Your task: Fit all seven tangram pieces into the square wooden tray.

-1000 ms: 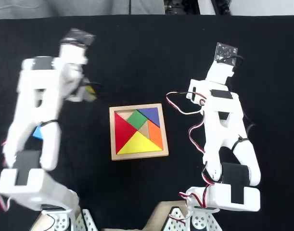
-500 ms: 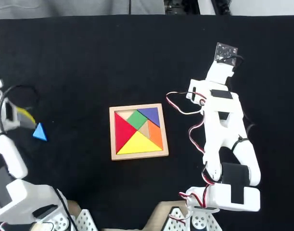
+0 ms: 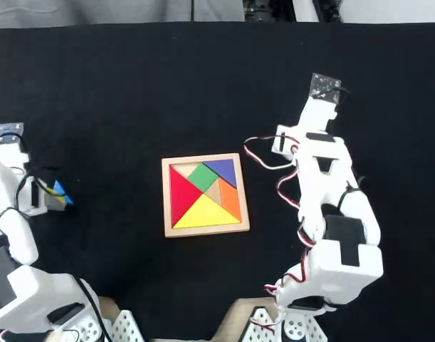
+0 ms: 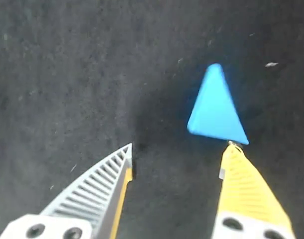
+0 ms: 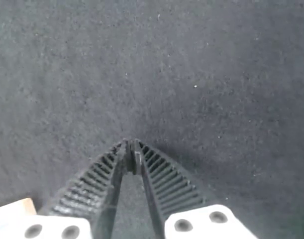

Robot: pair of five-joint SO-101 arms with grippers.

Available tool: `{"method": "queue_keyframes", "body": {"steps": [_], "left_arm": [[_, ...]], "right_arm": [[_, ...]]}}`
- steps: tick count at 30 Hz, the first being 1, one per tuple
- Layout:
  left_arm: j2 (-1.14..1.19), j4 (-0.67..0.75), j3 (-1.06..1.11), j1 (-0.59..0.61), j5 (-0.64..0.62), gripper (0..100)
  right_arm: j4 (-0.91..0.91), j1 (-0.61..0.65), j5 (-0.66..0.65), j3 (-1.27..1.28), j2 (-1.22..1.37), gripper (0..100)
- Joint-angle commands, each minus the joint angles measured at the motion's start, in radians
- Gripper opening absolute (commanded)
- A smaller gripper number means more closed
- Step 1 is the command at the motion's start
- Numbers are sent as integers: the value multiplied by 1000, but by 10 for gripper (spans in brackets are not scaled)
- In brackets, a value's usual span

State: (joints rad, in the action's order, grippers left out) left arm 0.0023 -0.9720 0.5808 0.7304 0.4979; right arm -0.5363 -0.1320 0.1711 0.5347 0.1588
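The square wooden tray (image 3: pixel 169 229) lies mid-table and holds red, yellow, green, purple-blue and orange pieces. Bare wood shows at its upper left corner and in its middle. A small blue triangle (image 3: pixel 59 189) (image 4: pixel 215 107) lies on the black cloth far to the tray's left. My left gripper (image 4: pixel 180 147) (image 3: pixel 52 196) is open right at it. The yellow fingertip (image 4: pixel 235 149) touches the triangle's edge, and the grey fingertip (image 4: pixel 126 152) stands apart from it. To the right of the tray, my right gripper (image 5: pixel 131 149) is shut and empty above bare cloth.
Black cloth (image 3: pixel 203 85) covers the whole table. The right arm (image 3: pixel 324 171) stands right of the tray with red-white cables looping toward it. The left arm's body (image 3: pixel 11 235) fills the left edge.
The left arm swung from up left of the tray out to the far left, then brought its open gripper up to the blue triangle. The right arm shifted slightly.
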Motion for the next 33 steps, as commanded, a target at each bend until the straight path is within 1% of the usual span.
{"method": "queue_keyframes", "body": {"steps": [1, 2, 4, 8, 10, 12, 14, 15, 16, 18, 20, 21, 22, 24, 28, 30, 31, 33], "left_arm": [[-49, 21, -10, -28, -192, 282], [-49, 23, -15, -28, -259, 282], [-44, 35, -12, -35, -350, 282], [-44, 51, -2, -36, -425, 282], [-51, 14, -5, -39, -471, 282], [-51, -2, -24, -71, -462, 282], [-41, 17, -39, -90, -399, 282], [-49, 34, -44, -91, -345, 282], [-51, 58, -61, -85, -261, 282], [-63, 95, -127, -50, -32, 282], [-64, 147, -185, -39, 199, 282], [-60, 189, -191, -47, 276, 282], [-48, 232, -193, -64, 318, 282], [-20, 295, -193, -108, 328, 282], [51, 315, -168, -202, 333, 282], [80, 331, -182, -214, 334, 280], [92, 362, -193, -208, 334, 275], [104, 423, -206, -185, 331, 213]], "right_arm": [[18, 11, -8, -58, -8, 12], [18, 11, -8, -58, -8, 12], [18, 11, -8, -58, -7, 12], [18, 11, -8, -59, -5, 12], [21, 11, -8, -59, -4, 12], [21, 11, -8, -59, -4, 12], [21, 11, -8, -59, -2, 12], [21, 11, -8, -59, -2, 12], [21, 11, -8, -59, -2, 12], [23, 11, -8, -59, -2, 12], [23, 11, -8, -59, -2, 12], [25, 11, -8, -59, -2, 12], [25, 12, -8, -59, -2, 12], [25, 21, -12, -65, -1, 12], [25, 38, -103, -70, 13, 12], [25, 43, -124, -70, 15, 12], [25, 43, -124, -70, 15, 12], [25, 43, -126, -70, 15, 12]]}}
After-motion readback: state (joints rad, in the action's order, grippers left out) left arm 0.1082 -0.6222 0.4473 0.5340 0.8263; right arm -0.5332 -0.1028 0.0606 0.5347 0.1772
